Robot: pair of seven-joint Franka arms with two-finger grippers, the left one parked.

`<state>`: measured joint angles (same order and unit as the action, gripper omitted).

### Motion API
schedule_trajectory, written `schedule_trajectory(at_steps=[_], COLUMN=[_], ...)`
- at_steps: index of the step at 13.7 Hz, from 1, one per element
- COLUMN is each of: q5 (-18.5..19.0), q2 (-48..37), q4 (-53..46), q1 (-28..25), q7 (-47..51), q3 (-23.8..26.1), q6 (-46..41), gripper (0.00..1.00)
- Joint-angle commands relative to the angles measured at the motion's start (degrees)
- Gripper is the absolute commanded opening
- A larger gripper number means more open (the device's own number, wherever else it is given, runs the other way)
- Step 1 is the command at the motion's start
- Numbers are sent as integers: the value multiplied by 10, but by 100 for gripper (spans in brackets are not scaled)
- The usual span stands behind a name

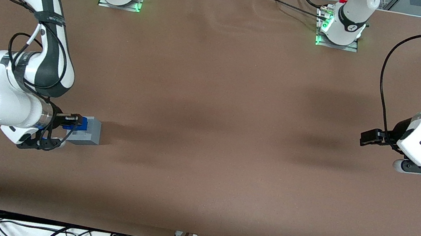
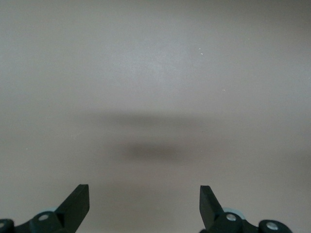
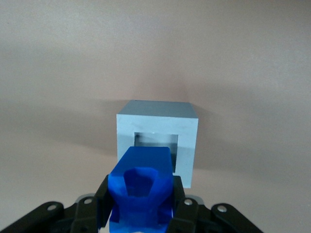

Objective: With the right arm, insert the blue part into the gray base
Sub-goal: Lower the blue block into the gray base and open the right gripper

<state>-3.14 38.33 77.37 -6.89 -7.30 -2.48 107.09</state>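
Front view: the right arm (image 1: 7,94) reaches low over the brown table (image 1: 212,135) at the working arm's end, its wrist turned so the gripper (image 1: 73,122) points almost straight down at the gray base (image 1: 91,131). The gray base sits on the table with the blue part (image 1: 82,124) right against the face that meets the gripper. The 2 jaws are closed on the blue part, 1 on each side of it.

In the right wrist view the gripper (image 3: 141,204) holds the blue part (image 3: 141,189) between its black fingers (image 3: 103,201), and the part's leading end overlaps the edge of the square recess in the gray base (image 3: 156,141). The recess faces the camera, dark inside. How deep the part has entered cannot be told.
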Motion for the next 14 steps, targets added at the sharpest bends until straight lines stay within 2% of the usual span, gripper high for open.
schedule_trajectory(at_steps=[1,14], q5=[2,0], q2=[-1,19], q4=[4,4], q1=[6,6], q7=[4,6], q3=[2,2], q6=[10,48], gripper=[24,25])
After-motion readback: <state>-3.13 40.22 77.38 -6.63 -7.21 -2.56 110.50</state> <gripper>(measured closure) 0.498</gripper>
